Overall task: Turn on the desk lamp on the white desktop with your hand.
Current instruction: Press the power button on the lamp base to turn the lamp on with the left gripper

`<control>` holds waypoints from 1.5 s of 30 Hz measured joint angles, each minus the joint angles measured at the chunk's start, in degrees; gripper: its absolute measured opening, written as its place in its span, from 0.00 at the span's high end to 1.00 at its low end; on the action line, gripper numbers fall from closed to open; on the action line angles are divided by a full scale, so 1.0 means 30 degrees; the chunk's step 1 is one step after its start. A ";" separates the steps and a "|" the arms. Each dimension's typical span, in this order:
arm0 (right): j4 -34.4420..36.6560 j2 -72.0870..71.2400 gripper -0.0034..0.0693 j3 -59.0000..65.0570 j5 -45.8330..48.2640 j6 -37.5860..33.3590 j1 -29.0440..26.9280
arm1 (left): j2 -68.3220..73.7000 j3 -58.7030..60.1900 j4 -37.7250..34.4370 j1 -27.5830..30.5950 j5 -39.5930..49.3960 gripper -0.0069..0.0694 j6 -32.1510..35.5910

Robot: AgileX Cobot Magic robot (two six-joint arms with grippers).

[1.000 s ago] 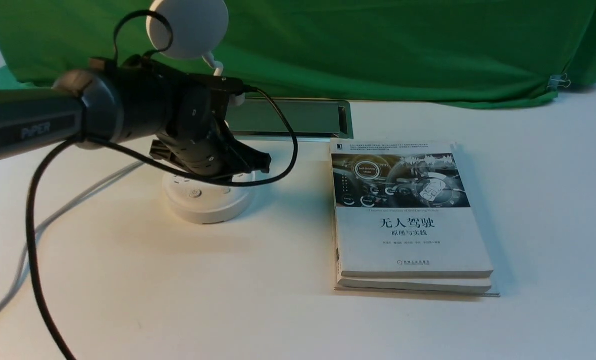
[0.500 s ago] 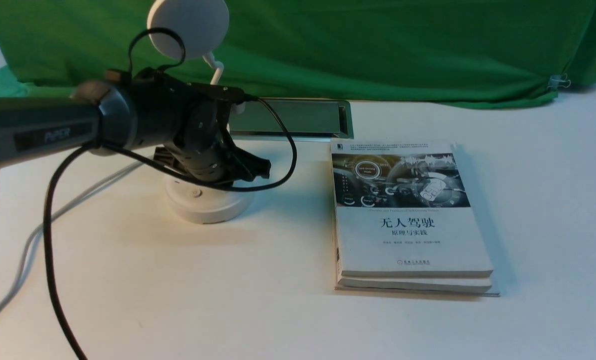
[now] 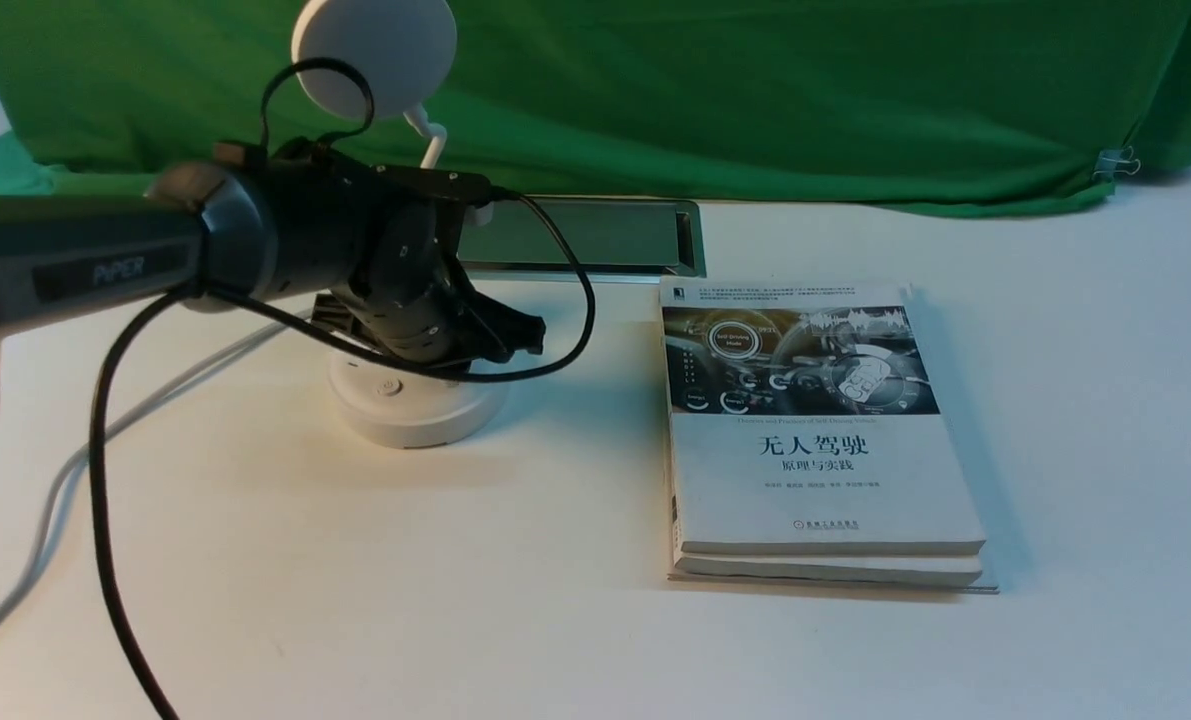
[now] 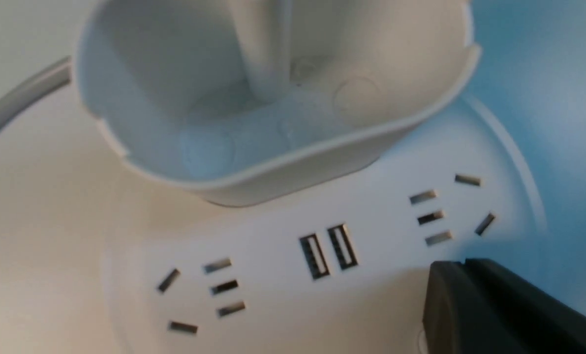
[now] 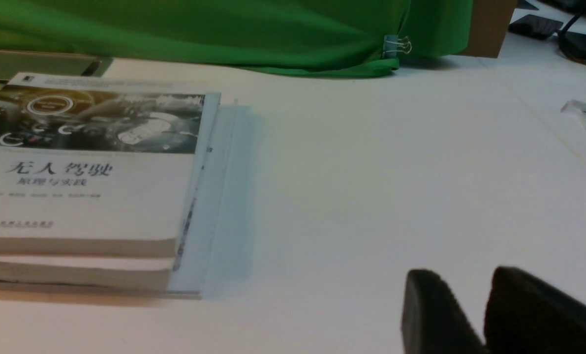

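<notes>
The white desk lamp stands at the back left of the white desktop [image 3: 555, 620], with its round disc head [image 3: 373, 48], thin neck [image 3: 431, 140] and round base [image 3: 410, 408]. One button [image 3: 388, 387] shows on the base's front. My left gripper [image 3: 525, 335] is shut and empty, hanging low over the base's right side. In the left wrist view its fingers [image 4: 475, 305] sit together just above the base [image 4: 273, 305], near the USB ports [image 4: 328, 250], below the squarish cup [image 4: 273, 98]. My right gripper [image 5: 470, 282] shows only in its wrist view, tips partly apart, low over bare desktop.
Two stacked books [image 3: 815, 430] lie right of the lamp, also in the right wrist view [image 5: 86, 167]. The silver-framed cable slot [image 3: 580, 235] is behind the lamp. Green cloth [image 3: 705, 90] hangs along the back. The lamp's white cord [image 3: 155, 390] and my black cable [image 3: 100, 520] trail left.
My left arm has sunk a little over the lamp base. Since half a second ago it has barely moved. The lamp and books have not moved.
</notes>
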 joint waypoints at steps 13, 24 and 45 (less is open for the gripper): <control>0.0000 0.0000 0.63 0.0000 -0.0020 0.0000 0.0000 | 0.0184 -0.0061 -0.0544 0.0084 0.0542 0.88 -0.0206; 0.0000 0.0000 0.63 0.0000 -0.0020 0.0000 0.0000 | 0.0944 -0.0417 -0.1625 0.0181 -0.0320 0.88 0.0065; 0.0000 0.0000 0.63 0.0000 -0.0004 0.0000 0.0000 | 0.0098 -0.0618 -0.1238 0.0127 0.1760 0.88 0.0159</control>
